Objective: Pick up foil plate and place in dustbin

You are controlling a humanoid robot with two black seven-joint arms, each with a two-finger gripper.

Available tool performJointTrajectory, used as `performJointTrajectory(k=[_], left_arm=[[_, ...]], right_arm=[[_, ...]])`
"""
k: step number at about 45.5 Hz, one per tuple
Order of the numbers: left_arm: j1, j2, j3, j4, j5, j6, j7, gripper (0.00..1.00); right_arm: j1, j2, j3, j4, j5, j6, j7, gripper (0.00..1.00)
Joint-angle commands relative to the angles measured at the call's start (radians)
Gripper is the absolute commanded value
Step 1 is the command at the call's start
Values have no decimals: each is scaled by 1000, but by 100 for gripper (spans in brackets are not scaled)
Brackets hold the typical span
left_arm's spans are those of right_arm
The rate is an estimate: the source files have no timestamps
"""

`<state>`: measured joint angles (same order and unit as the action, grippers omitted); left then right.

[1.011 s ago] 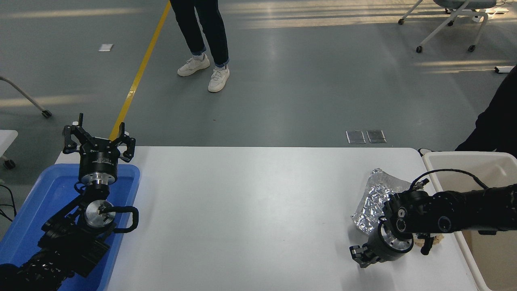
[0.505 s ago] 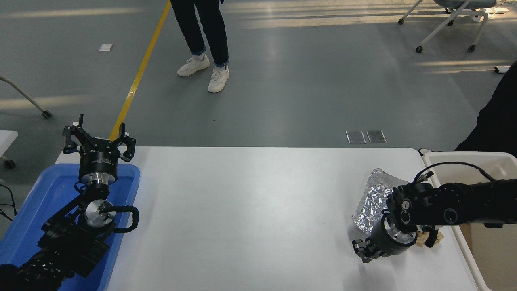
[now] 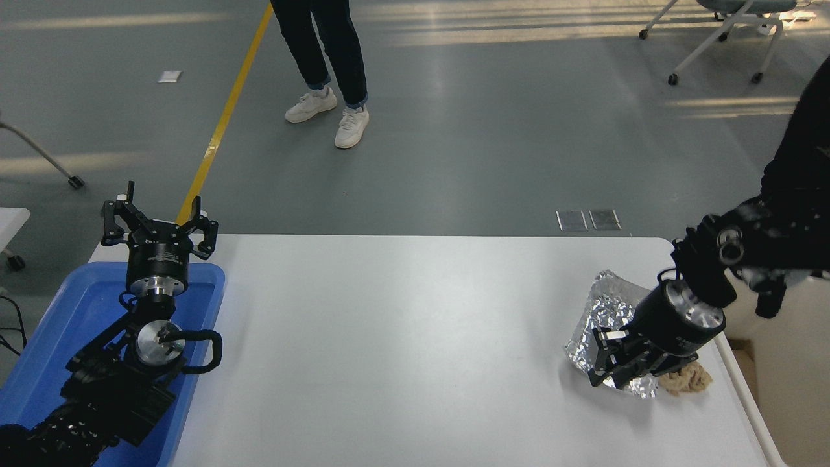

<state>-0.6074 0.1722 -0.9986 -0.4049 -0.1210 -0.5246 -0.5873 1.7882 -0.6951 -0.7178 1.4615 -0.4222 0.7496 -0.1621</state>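
Note:
The foil plate (image 3: 608, 310), crinkled and shiny silver, lies near the right end of the white table (image 3: 402, 337). My right gripper (image 3: 606, 359) points down and to the left over its near half, and its arm hides part of the foil. The fingers stand open high above the table. The dustbin (image 3: 794, 389), cream-coloured, sits just past the table's right edge, with most of its far part hidden behind my right arm. My left gripper (image 3: 157, 219) is parked open at the far left above a blue tray.
A tan crumpled paper wad (image 3: 685, 379) lies right beside the foil on its near right. The blue tray (image 3: 58, 324) sits under the left arm. A person's legs (image 3: 324, 65) stand on the floor beyond the table. Office chairs stand at the back right.
My right arm has swung up and back. Its gripper has risen almost straight up from the table at the foil plate's near edge, uncovering the paper wad.

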Motion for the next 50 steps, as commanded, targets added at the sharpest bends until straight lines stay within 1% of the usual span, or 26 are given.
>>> performJointTrajectory(k=[1,9,14,28,42,50], left_arm=[[0,1,0,0,0,0,0,99],[0,1,0,0,0,0,0,99],[0,1,0,0,0,0,0,99],[0,0,0,0,1,0,0,99],[0,1,0,0,1,0,0,99],[0,0,0,0,1,0,0,99]], right_arm=[[279,-41,-78,62,26,36,-11,100],[473,15,-230,69,56,36,-8,100],[562,38,-299,72,45,36,-8,100],[753,66,-419,100,48,36,-8,100],[738,69,-433,103,48,36,-8,100],[630,68,-437,63,36,36,-10,100]])
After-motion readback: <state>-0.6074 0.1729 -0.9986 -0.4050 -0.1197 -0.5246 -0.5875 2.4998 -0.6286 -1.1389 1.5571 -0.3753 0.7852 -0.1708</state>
